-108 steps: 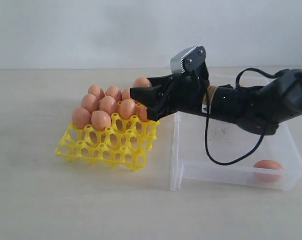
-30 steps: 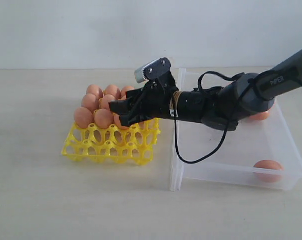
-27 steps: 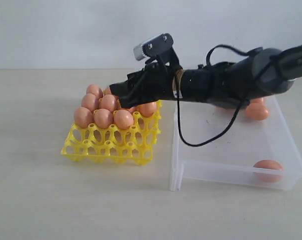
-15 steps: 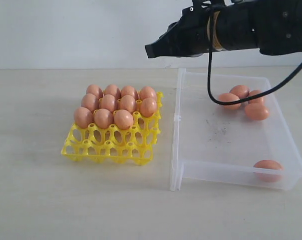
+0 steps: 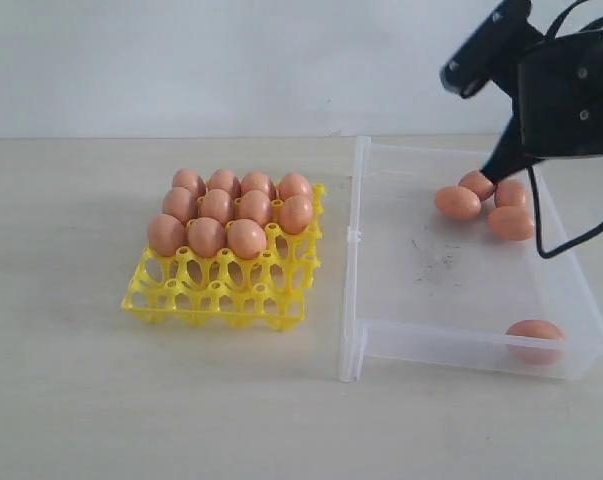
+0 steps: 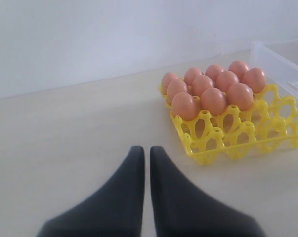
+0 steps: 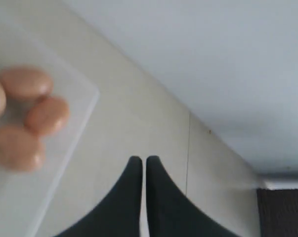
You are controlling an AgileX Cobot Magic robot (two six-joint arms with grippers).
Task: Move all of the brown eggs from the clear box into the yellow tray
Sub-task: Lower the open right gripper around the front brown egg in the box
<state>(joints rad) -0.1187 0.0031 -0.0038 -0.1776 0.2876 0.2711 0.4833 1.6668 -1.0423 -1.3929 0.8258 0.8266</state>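
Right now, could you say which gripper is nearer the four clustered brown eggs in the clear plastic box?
Right: the right gripper hangs close above those brown eggs; the left gripper is raised well away from the yellow lattice tray.

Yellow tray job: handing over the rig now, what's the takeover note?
Left gripper: shut, empty, facing the yellow tray.
Right gripper: shut, empty, raised near the clear box's far right.
Done: eleven brown eggs in the tray, two back rows full, third row three.
To do: five eggs in the box, a cluster of four at the far side, a lone egg in the near right corner. Five cups free.
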